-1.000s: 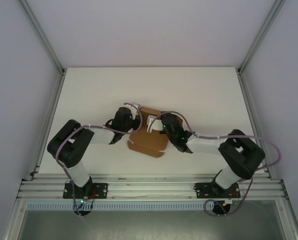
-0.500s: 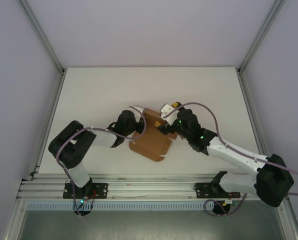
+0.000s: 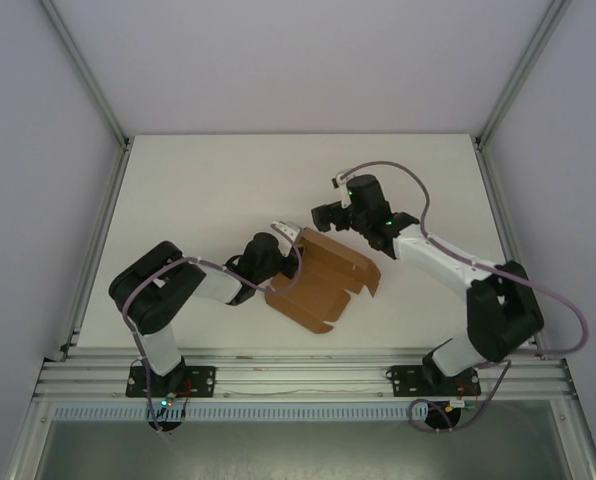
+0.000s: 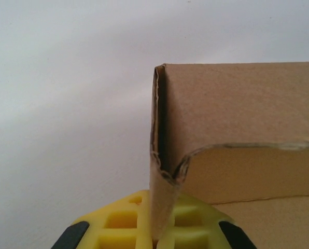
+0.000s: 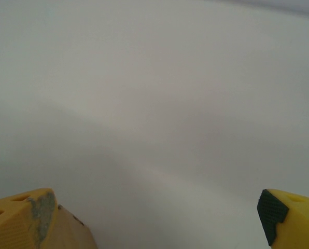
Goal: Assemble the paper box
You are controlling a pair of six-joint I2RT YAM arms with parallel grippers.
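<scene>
One paper box (image 3: 323, 285): brown kraft card, creased and partly folded. It lies askew on the white counter (image 3: 198, 180), near the middle and between the two arms. In the left wrist view the paper box (image 4: 237, 119) shows one wall standing upright, with a curved-edged flap folded in behind its corner.

Two claws, yellow-fingered.

Left claw (image 3: 286, 233): pressed together on the box's far-left corner. In the left wrist view the left claw (image 4: 155, 231) has the upright card edge pinched between its fingers.

Right claw (image 3: 325, 215): spread wide and holding nothing. It is held just beyond the box's far edge, apart from the card. In its own wrist view the right claw (image 5: 155, 212) has bare counter (image 5: 154, 104) between its tips, one tip showing a dark ridged pad. A tan sliver beside the other tip cannot be identified.
</scene>
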